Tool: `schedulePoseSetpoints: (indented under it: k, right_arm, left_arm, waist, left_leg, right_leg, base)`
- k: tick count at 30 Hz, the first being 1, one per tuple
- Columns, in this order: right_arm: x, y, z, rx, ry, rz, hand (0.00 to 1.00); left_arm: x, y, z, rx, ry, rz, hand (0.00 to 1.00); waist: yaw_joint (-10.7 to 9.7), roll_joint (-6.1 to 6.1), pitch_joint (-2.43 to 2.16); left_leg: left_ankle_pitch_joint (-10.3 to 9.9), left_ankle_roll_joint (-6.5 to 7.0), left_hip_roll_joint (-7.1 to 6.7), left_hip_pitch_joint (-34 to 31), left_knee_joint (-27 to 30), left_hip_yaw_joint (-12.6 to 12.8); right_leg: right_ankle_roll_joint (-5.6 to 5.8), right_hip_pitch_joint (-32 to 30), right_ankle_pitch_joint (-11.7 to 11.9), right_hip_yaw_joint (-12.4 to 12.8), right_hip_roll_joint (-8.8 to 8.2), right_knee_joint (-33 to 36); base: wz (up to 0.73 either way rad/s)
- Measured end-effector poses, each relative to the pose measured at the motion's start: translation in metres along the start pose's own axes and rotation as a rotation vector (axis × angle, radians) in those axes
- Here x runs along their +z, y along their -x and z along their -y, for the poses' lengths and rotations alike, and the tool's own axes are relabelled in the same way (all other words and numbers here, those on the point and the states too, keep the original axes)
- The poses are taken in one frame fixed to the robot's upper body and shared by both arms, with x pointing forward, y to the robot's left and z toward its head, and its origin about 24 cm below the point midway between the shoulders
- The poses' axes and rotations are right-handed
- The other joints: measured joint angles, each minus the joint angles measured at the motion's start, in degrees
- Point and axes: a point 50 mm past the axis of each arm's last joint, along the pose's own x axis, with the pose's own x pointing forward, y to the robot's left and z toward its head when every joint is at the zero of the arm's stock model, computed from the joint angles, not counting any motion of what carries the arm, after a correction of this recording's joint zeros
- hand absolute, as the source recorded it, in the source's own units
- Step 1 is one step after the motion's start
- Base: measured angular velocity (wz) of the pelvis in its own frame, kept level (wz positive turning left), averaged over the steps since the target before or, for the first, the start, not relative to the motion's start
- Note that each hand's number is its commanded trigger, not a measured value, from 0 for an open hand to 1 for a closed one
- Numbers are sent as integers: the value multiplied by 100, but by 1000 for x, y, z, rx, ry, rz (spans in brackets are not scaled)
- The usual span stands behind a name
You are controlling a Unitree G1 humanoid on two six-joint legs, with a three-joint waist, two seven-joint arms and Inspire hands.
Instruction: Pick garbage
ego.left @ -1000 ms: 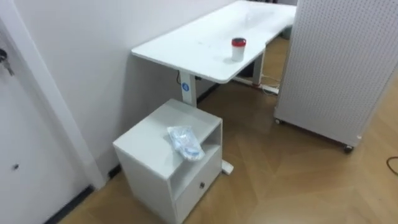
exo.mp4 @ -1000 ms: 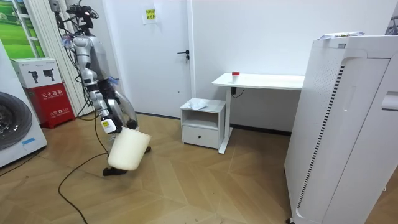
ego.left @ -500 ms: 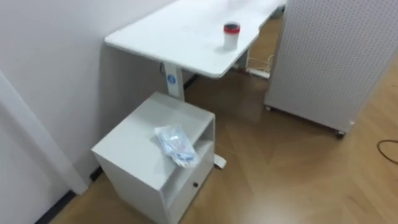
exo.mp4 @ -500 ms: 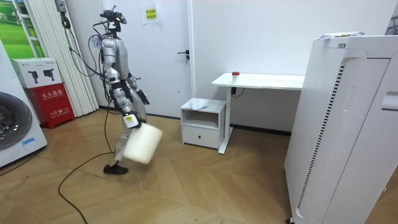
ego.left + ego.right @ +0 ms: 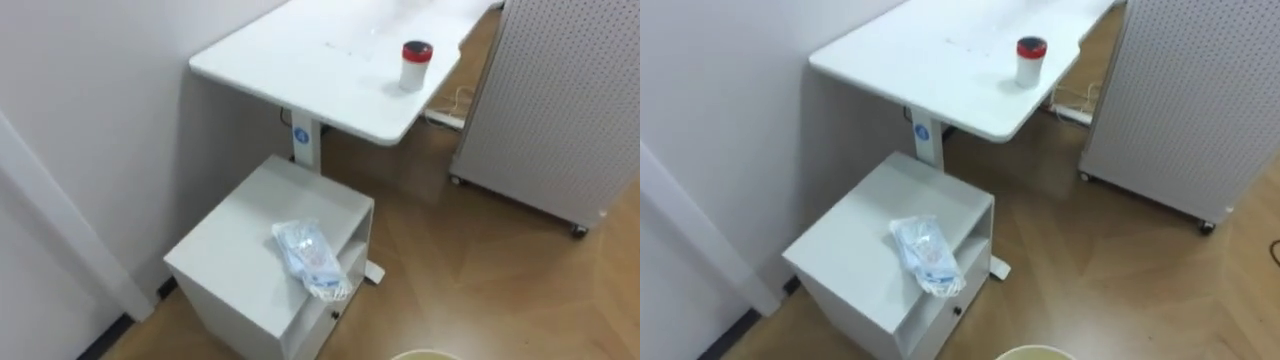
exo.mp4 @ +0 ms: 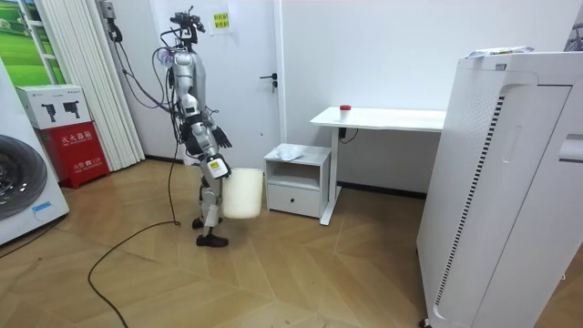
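Robot: stands on the wood floor just to the room view's left of the small cabinet [image 5: 235,255], facing it.
Garbage: a crumpled clear plastic bag [image 5: 312,258] with blue inside lies on the cabinet's top at the front edge, one end hanging over the open shelf below.
Bin: a white bin [image 6: 242,193] hangs at the robot's right side, close to the cabinet; its rim shows at the bottom edge of the eye views.
Right hand [image 6: 216,165]: at the bin's top; I cannot tell how its fingers sit.
Left hand [image 6: 221,139]: in front of the waist, apart from the bag; fingers too small to tell.
Desk [image 5: 320,70]: white, against the wall, just behind the cabinet.
Cup [image 5: 414,65]: white with a red lid, upright near the desk's front edge.
Panel [image 5: 560,110]: perforated, white, on wheels, to the right of the desk.
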Motion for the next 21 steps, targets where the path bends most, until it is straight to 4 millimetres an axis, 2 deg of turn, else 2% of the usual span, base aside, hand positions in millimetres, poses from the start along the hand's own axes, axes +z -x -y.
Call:
schedulePoseSetpoints:
  k: [4,6,8,13,16,17,18,19,20,21]
  right_arm:
    - [-8,2,2,9,0,-10,100]
    - [-8,2,2,3,-2,-9,100]
    - [-7,2,3,2,0,-5,100]
    - [3,0,-1,-2,2,24,100]
    - [17,-4,-8,0,36,55,100]
    - [23,-6,-10,-1,40,66,100]
    - [30,-7,-14,-1,57,82,100]
    - [30,-7,-14,-7,58,87,100]
    - [32,-7,-10,-24,57,94,100]
    - [37,-8,-13,-23,63,97,100]
  left_arm:
    - [-1,0,0,-1,0,6,0]
    - [0,0,-1,-1,1,8,0]
    - [1,0,-1,-1,1,9,0]
    - [14,-3,-3,22,-3,49,0]
    - [35,-7,-7,66,10,111,0]
    - [45,-9,-8,78,10,147,0]
    - [63,-10,-11,96,15,205,0]
    - [72,-11,-10,103,14,239,0]
    - [109,-10,-11,111,1,365,0]
    - [135,-8,-14,130,1,463,0]
  waist:
    - [-8,-11,-10]
    - [-10,-66,26]
    - [4,-82,24]
    - [-78,1,30]
    - [-79,73,67]
    - [-129,85,90]
    - [-163,-47,207]
    - [-153,-69,213]
    - [-188,-21,192]
    - [-77,-3,213]
  left_leg:
    - [34,-57,49,213,-186,-67]
    - [34,-57,57,237,-195,-68]
    - [34,-58,70,223,-206,-57]
    - [34,-58,82,43,-220,-41]
    - [34,-58,78,-195,-137,-89]
    - [34,-58,83,-348,104,-61]
    - [-17,-162,95,-879,876,44]
    - [-33,-192,66,-1147,869,25]
    - [266,-199,116,-1743,383,-55]
    - [691,45,271,-2121,568,229]
  right_leg:
    - [13,299,29,65,178,-342]
    - [32,353,42,102,215,-446]
    - [41,358,77,132,247,-521]
    - [3,127,131,131,265,-476]
    - [-21,-292,145,128,226,-161]
    - [-39,-374,156,175,145,-43]
    - [-40,-313,157,603,67,-142]
    - [-34,-320,154,858,61,-205]
    - [9,-565,129,935,66,-105]
    - [172,-901,-55,888,22,239]
  base:
    - [3]
    - [-8]
    - [-5]
    - [-4]
    - [-23]
    - [20]
    - [43]
    - [81]
    - [58]
    - [36]
